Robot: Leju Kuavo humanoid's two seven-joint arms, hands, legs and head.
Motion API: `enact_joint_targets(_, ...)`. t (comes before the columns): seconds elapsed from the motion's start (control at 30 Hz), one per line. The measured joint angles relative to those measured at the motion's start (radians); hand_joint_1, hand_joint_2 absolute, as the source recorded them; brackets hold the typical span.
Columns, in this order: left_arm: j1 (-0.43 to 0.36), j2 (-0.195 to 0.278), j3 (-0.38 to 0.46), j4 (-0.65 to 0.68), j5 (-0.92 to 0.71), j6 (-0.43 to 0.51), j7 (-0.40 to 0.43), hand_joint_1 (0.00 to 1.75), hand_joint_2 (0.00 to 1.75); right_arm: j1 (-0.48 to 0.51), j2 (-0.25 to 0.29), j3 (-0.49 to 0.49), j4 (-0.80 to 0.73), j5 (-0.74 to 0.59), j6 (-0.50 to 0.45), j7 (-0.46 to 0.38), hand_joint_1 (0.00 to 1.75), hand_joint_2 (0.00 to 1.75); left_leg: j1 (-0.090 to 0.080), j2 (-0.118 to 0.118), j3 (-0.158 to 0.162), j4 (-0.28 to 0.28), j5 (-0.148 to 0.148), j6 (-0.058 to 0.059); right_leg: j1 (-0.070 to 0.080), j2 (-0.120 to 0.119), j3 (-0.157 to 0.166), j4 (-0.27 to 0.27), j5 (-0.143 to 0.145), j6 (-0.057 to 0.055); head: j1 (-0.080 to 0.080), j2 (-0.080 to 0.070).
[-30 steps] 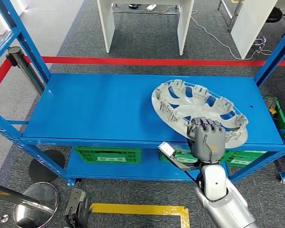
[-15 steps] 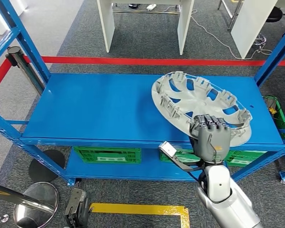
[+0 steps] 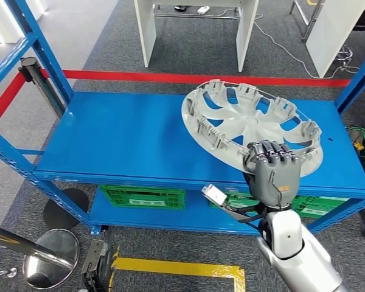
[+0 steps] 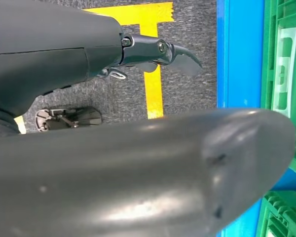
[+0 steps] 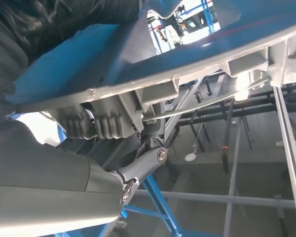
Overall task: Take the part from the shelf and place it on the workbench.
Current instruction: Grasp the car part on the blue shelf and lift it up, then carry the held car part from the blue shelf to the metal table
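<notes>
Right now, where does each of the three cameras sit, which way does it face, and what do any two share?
Head view: high on the robot, facing forward and down at the blue shelf; right hand gripping the wheel cover.
Left wrist view: behind the hanging left hand, facing the carpet and yellow floor tape.
Right wrist view: behind the right hand, looking up at the wheel cover's rim.
Shared: head and right wrist views both show the wheel cover.

We have bare blue shelf [image 3: 125, 140] left of the hubcap [image 3: 249, 125]. Blue uprights [image 3: 42, 55] box both ends; green crates [image 3: 142, 196] fill the tier below, stanchion base [image 3: 52, 258] on floor left.
</notes>
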Motion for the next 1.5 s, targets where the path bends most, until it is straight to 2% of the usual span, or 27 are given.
enact_joint_targets(0.07,0.000,0.001,0.000,0.000,0.001,0.000,0.001,0.00,0.00,-0.002,-0.002,0.003,-0.004,0.000,0.000,0.000,1.75,1.75,-0.003,-0.004,-0.016,0.015,0.000,-0.013,0.002,0.004,0.013,-0.030,0.000,-0.005,0.000,0.000)
enact_joint_targets(0.17,0.000,0.003,0.000,0.000,0.002,0.005,0.004,0.00,0.00,-0.004,-0.003,0.006,-0.009,0.000,0.000,-0.001,1.75,1.75,-0.001,-0.005,-0.033,0.033,-0.010,-0.029,-0.001,0.003,-0.002,-0.032,0.003,-0.019,-0.004,0.000)
enact_joint_targets(0.23,-0.001,0.004,0.000,0.000,0.009,0.018,0.021,0.00,0.00,-0.005,-0.003,0.007,-0.011,0.000,0.000,-0.001,1.75,1.75,0.003,-0.002,-0.060,0.103,-0.066,-0.041,-0.003,-0.002,-0.011,-0.034,0.010,-0.033,-0.009,0.000)
enact_joint_targets(0.3,-0.002,0.004,0.001,0.000,0.028,0.033,0.060,0.00,0.00,-0.006,-0.003,0.007,-0.012,0.000,0.000,-0.003,1.75,1.75,0.008,-0.001,-0.103,0.228,-0.137,-0.050,0.000,-0.006,-0.021,-0.033,0.017,-0.045,-0.014,0.000)
enact_joint_targets(0.33,-0.003,0.004,0.004,0.000,0.043,0.040,0.082,0.00,0.00,-0.007,-0.003,0.008,-0.013,0.000,0.000,-0.006,1.75,1.75,0.009,-0.001,-0.116,0.277,-0.155,-0.052,0.002,-0.007,-0.027,-0.033,0.022,-0.048,-0.014,0.000)
enact_joint_targets(0.37,-0.003,0.005,0.008,0.000,0.061,0.045,0.103,0.00,0.00,-0.008,-0.003,0.010,-0.013,0.000,0.000,-0.009,1.75,1.75,0.010,-0.001,-0.116,0.293,-0.155,-0.052,0.004,-0.007,-0.033,-0.032,0.026,-0.049,-0.014,0.000)
enact_joint_targets(0.4,-0.003,0.005,0.015,0.000,0.079,0.047,0.121,0.00,0.00,-0.010,-0.003,0.011,-0.013,0.000,0.000,-0.011,1.75,1.75,0.010,-0.001,-0.098,0.273,-0.137,-0.050,0.006,-0.008,-0.037,-0.032,0.030,-0.050,-0.014,0.000)
enact_joint_targets(0.47,-0.004,0.008,0.036,0.000,0.116,0.052,0.149,0.00,0.00,-0.014,-0.003,0.013,-0.014,0.000,0.000,-0.013,1.75,1.75,0.009,-0.001,-0.024,0.146,-0.080,-0.040,0.008,-0.008,-0.045,-0.032,0.039,-0.047,-0.013,0.000)
enact_joint_targets(0.53,-0.005,0.011,0.059,0.000,0.146,0.059,0.169,0.00,0.00,-0.021,-0.002,0.014,-0.015,0.000,0.000,-0.012,1.75,1.75,0.003,-0.001,0.035,0.033,-0.050,-0.029,0.010,-0.008,-0.052,-0.033,0.050,-0.039,-0.013,0.000)
enact_joint_targets(0.63,-0.003,0.012,0.089,0.000,0.172,0.078,0.190,0.00,0.00,-0.031,-0.002,0.018,-0.019,0.000,0.000,-0.009,1.75,1.75,-0.004,-0.002,0.038,-0.002,-0.034,-0.017,0.007,-0.009,-0.062,-0.043,0.072,-0.018,-0.013,0.000)
enact_joint_targets(0.67,-0.002,0.012,0.098,0.001,0.179,0.084,0.197,0.00,0.00,-0.034,-0.002,0.020,-0.020,0.000,0.000,-0.006,1.75,1.75,-0.003,-0.001,0.032,-0.007,-0.023,-0.012,0.006,-0.008,-0.067,-0.043,0.067,-0.012,-0.012,0.000)
enact_joint_targets(0.7,0.000,0.012,0.106,0.001,0.186,0.090,0.206,0.00,0.00,-0.038,-0.002,0.023,-0.021,0.000,0.000,-0.001,1.75,1.75,-0.001,0.001,0.025,-0.013,-0.012,-0.005,0.006,-0.007,-0.076,-0.030,0.046,-0.008,-0.011,0.000)
enact_joint_targets(0.73,0.001,0.012,0.114,0.001,0.191,0.096,0.216,0.00,0.00,-0.042,-0.002,0.027,-0.021,0.000,0.000,0.003,1.75,1.75,0.001,0.003,0.017,-0.017,-0.002,0.001,0.007,-0.006,-0.090,0.003,0.009,-0.006,-0.010,0.000)
enact_joint_targets(0.8,0.005,0.012,0.128,0.003,0.201,0.104,0.242,0.00,0.00,-0.050,-0.003,0.035,-0.023,0.000,0.000,0.009,1.75,1.75,-0.001,0.004,-0.006,-0.017,0.016,0.009,0.008,-0.004,-0.123,0.121,-0.081,-0.004,-0.008,0.000)
enact_joint_targets(0.83,0.008,0.012,0.134,0.004,0.205,0.107,0.256,0.00,0.00,-0.053,-0.003,0.039,-0.023,0.000,0.000,0.012,1.75,1.75,-0.003,0.004,-0.017,-0.015,0.023,0.010,0.008,-0.004,-0.136,0.181,-0.109,-0.004,-0.008,0.000)
enact_joint_targets(0.87,0.012,0.012,0.140,0.006,0.210,0.111,0.270,0.00,0.00,-0.056,-0.003,0.043,-0.023,0.000,0.000,0.015,1.75,1.75,-0.004,0.004,-0.029,-0.013,0.032,0.010,0.009,-0.004,-0.137,0.218,-0.114,-0.003,-0.009,0.000)
enact_joint_targets(0.9,0.016,0.012,0.145,0.008,0.213,0.117,0.281,0.00,0.00,-0.060,-0.004,0.048,-0.023,0.000,0.000,0.019,1.75,1.75,-0.005,0.004,-0.042,-0.010,0.039,0.009,0.009,-0.004,-0.122,0.221,-0.098,-0.004,-0.009,0.000)
enact_joint_targets(0.93,0.019,0.012,0.151,0.009,0.215,0.123,0.290,0.00,0.00,-0.065,-0.005,0.054,-0.023,0.000,0.000,0.025,1.75,1.75,-0.005,0.004,-0.054,-0.006,0.045,0.007,0.010,-0.004,-0.088,0.188,-0.068,-0.005,-0.009,0.000)
enact_joint_targets(1.0,0.022,0.011,0.159,0.011,0.212,0.133,0.301,0.00,0.00,-0.075,-0.008,0.063,-0.024,0.000,0.000,0.037,1.75,1.75,-0.006,0.003,-0.076,0.006,0.055,0.001,0.011,-0.003,0.005,0.060,-0.035,-0.010,-0.009,0.000)
enact_joint_targets(1.03,0.023,0.010,0.160,0.012,0.209,0.135,0.304,0.00,0.00,-0.079,-0.009,0.066,-0.024,0.000,0.000,0.041,1.75,1.75,-0.006,0.002,-0.083,0.010,0.058,-0.002,0.012,-0.003,0.041,0.009,-0.036,-0.012,-0.009,0.000)
enact_joint_targets(1.1,0.023,0.010,0.160,0.012,0.205,0.136,0.306,0.00,0.00,-0.082,-0.010,0.067,-0.025,0.000,0.000,0.044,1.75,1.75,-0.008,0.001,-0.088,0.014,0.060,-0.005,0.013,-0.002,0.069,-0.029,-0.051,-0.014,-0.009,0.000)
enact_joint_targets(1.3,0.023,0.010,0.160,0.012,0.205,0.136,0.306,0.00,0.00,-0.083,-0.010,0.067,-0.026,0.000,0.000,0.045,1.75,1.75,-0.009,0.001,-0.090,0.015,0.061,-0.006,0.014,-0.001,0.076,-0.038,-0.051,-0.014,-0.009,0.000)
enact_joint_targets(1.37,0.022,0.010,0.160,0.012,0.202,0.136,0.307,0.00,0.00,-0.086,-0.010,0.070,-0.030,0.000,0.000,0.049,1.75,1.75,-0.008,0.001,-0.095,0.018,0.070,-0.011,0.016,0.000,0.079,-0.053,-0.054,-0.016,-0.010,0.000)
enact_joint_targets(1.4,0.021,0.009,0.160,0.012,0.194,0.136,0.309,0.00,0.00,-0.088,-0.011,0.072,-0.035,0.000,0.000,0.050,1.75,1.75,-0.006,0.001,-0.102,0.025,0.064,-0.019,0.015,-0.001,0.072,-0.060,-0.047,-0.024,-0.010,0.000)
enact_joint_targets(1.43,0.019,0.009,0.159,0.012,0.182,0.136,0.310,0.00,0.00,-0.090,-0.012,0.074,-0.040,0.000,0.000,0.049,1.75,1.75,-0.002,0.001,-0.114,0.075,0.020,-0.032,0.014,-0.003,0.055,-0.061,-0.032,-0.035,-0.012,0.000)
enact_joint_targets(1.47,0.016,0.008,0.152,0.012,0.165,0.136,0.312,0.00,0.00,-0.083,-0.016,0.068,-0.048,0.000,0.000,0.042,1.75,1.75,0.005,0.001,-0.104,0.123,-0.008,-0.045,0.013,-0.005,0.025,-0.059,-0.007,-0.043,-0.014,0.000)
enact_joint_targets(1.5,0.013,0.008,0.145,0.012,0.148,0.135,0.313,0.00,0.00,-0.074,-0.020,0.060,-0.058,0.000,0.000,0.034,1.75,1.75,0.012,0.002,-0.076,0.145,-0.032,-0.056,0.011,-0.008,-0.007,-0.055,0.019,-0.049,-0.016,0.000)
